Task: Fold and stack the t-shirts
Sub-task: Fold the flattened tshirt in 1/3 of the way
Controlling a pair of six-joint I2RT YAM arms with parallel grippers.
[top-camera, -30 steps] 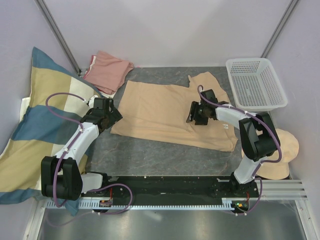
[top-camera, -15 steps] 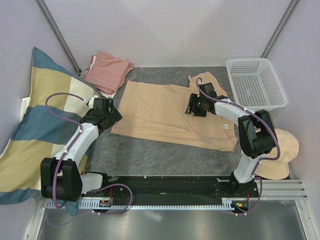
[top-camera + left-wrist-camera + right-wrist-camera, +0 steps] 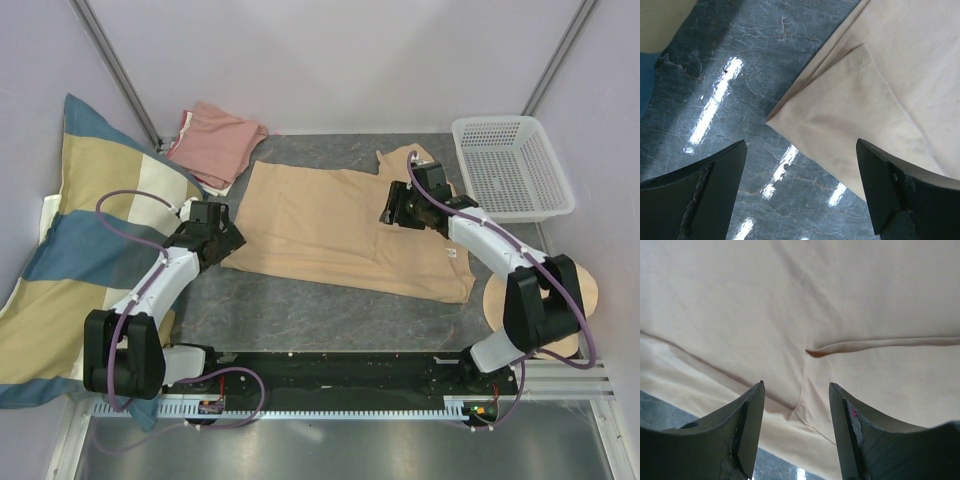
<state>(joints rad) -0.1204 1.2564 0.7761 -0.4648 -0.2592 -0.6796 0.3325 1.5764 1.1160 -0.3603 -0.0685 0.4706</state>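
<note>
Well, your tan t-shirt (image 3: 330,225) lies flat mid-frame on the table (image 3: 300,310), lightly creased; the pink t-shirt (image 3: 215,140) sits bunched upper left. Your left gripper (image 3: 800,165) stands wide open, right gripper (image 3: 796,405) half-open, both empty.

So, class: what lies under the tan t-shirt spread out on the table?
The grey marbled table shows round the edges of the tan t-shirt, which lies flat on it. At its near-left corner, cloth is folded over cloth. Anything beneath the middle is covered.

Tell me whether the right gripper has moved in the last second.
Yes. The right gripper has shifted toward the far edge of the table, nearer the white basket, above the tan t-shirt.
</note>
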